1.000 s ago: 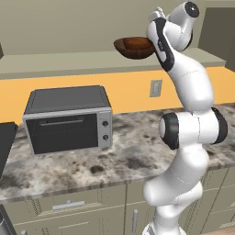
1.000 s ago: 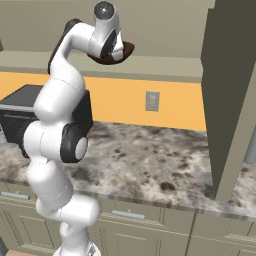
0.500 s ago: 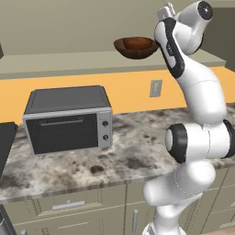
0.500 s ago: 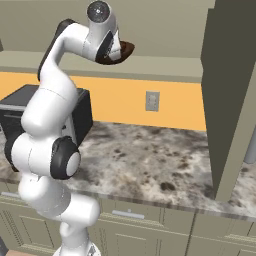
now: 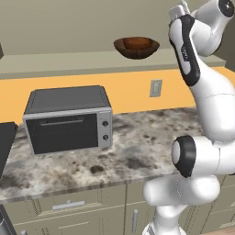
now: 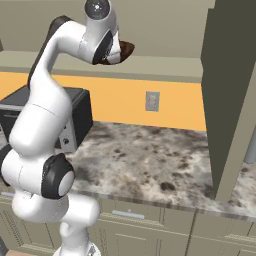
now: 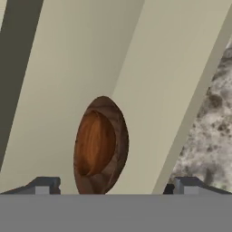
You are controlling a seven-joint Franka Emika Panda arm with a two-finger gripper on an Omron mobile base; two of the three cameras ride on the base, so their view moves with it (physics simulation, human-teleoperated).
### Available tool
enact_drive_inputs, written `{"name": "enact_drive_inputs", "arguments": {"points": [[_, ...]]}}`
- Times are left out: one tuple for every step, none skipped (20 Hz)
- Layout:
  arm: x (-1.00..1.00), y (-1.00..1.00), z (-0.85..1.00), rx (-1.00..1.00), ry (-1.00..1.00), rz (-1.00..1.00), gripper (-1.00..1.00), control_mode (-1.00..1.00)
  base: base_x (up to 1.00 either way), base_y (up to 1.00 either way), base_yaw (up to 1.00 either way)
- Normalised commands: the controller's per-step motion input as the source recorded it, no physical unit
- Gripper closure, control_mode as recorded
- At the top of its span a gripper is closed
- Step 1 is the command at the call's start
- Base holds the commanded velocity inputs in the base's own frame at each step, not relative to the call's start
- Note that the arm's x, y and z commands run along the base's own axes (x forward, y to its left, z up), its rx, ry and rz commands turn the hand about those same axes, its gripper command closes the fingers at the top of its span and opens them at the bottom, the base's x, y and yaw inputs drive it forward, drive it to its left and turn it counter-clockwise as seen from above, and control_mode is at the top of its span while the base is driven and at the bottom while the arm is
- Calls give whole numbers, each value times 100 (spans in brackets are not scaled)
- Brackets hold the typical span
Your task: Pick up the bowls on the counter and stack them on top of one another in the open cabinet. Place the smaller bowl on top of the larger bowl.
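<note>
the two bowls sit stacked on the ledge of the open cabinet [image 5: 59, 62]: in the hand view the small bowl [image 7: 94, 144] lies inside the large bowl [image 7: 118, 136], and the wider dark rim shows all around the reddish inside one. in the left base view the stack is in the upper middle of the frame, with the large bowl [image 5: 136, 48] resting on the pale shelf ledge, above the orange wall strip. in the right base view a part of the large bowl [image 6: 126, 48] shows in the upper middle, just behind the white hand of the arm. the fingers [image 7: 42, 186] stand wide apart at the bottom of the hand view, one tip at each side of the bowls, and they are not touching the stack and hold nothing. the arm reaches up at the upper right of the left base view, beside the bowls. below, the speckled counter [image 5: 137, 151] carries a grey toaster oven [image 5: 69, 118] at the middle left of the frame. an outlet [image 5: 155, 87] is on the orange wall.
</note>
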Motion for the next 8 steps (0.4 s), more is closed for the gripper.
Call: {"name": "enact_drive_inputs", "arguments": {"points": [[-62, 0, 0, 0, 2, 0, -100, -100, 0, 0, 0], [-62, 0, -1, -1, 2, 0, -100, -100, 0, 0, 0], [-62, 0, -3, -1, 1, 0, -100, -100, 0, 0, 0], [-62, 1, -4, -2, 1, 0, -100, -100, 0, 0, 0], [-62, 2, -5, -2, 0, 0, -100, -100, 0, 0, 0], [-62, 2, -6, -2, 0, 0, -100, -100, 0, 0, 0], [-62, 3, -7, -2, 0, 0, -100, -100, 0, 0, 0], [-62, 3, -7, -2, 0, 0, -100, -100, 0, 0, 0]]}}
